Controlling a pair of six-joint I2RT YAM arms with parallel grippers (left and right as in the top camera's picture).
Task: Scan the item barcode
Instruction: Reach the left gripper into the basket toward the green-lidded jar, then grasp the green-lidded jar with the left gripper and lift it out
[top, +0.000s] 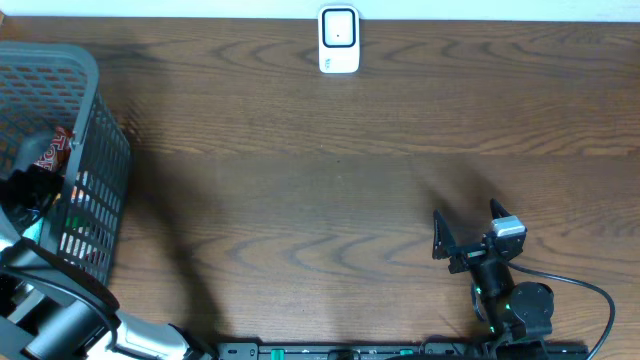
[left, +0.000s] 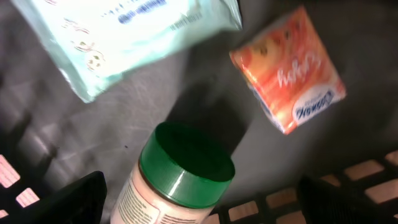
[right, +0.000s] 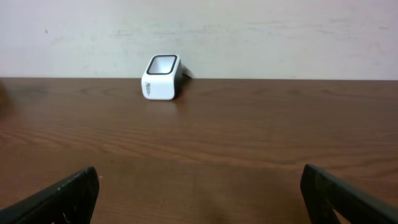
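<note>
Green-lidded jar (left: 177, 179), label seemingly whitish

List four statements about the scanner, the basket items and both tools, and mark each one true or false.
1. The white scanner stands at the table's far edge. True.
2. A green-lidded jar sits near an orange packet in the basket. True.
3. The right tool grips the jar. False: it is open and empty over bare table.
4. The left tool is shut on the packet. False: it is open, above the jar.
</note>
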